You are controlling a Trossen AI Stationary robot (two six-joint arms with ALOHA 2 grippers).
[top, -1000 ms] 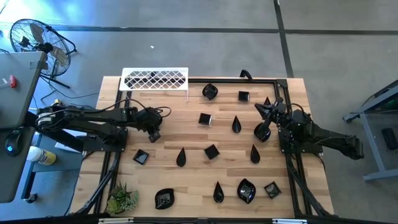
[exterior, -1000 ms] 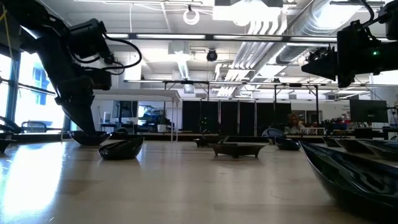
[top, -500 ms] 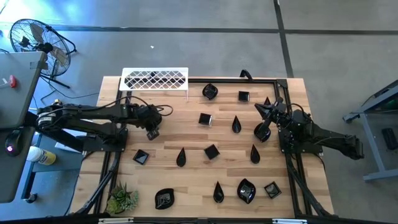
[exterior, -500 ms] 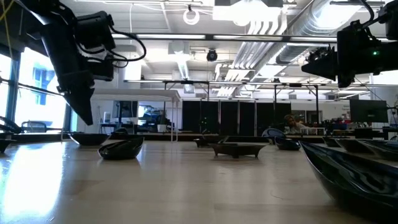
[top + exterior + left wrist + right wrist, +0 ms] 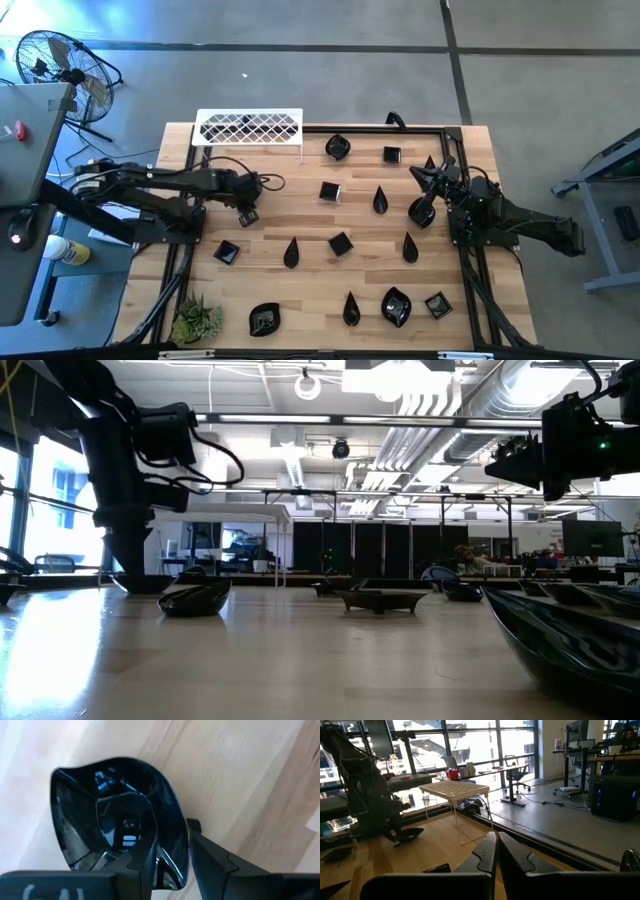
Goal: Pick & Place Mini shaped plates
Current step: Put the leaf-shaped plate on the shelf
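Note:
Several glossy black mini shaped plates lie scattered on the wooden table (image 5: 300, 200), among them a square one (image 5: 340, 243) and a teardrop one (image 5: 291, 252). My left gripper (image 5: 247, 214) points steeply down over one curved plate (image 5: 110, 815) at the table's left, which rests on the wood (image 5: 140, 584). The gripper (image 5: 172, 840) is open and straddles the plate's wall, one finger inside the hollow and one outside. My right gripper (image 5: 497, 855) waits shut and level above the table's right side (image 5: 418, 175), holding nothing. My left gripper comes from above with one finger (image 5: 142, 865) inside the plate and the other (image 5: 210, 860) outside its wall (image 5: 176, 855). Whether either finger touches the wall, I cannot tell. The plate sits flat on the table.
A white lattice rack (image 5: 248, 127) stands at the far left edge, a small green plant (image 5: 196, 320) at the near left corner. A square plate (image 5: 227, 252) lies just nearer than my left gripper. A black frame (image 5: 455, 170) runs along the table's sides.
My left gripper has tipped from a slant to nearly upright over the plate. Its fingertips rose a little off the plate, then came down around its wall. The plate has stayed where it was on the table.

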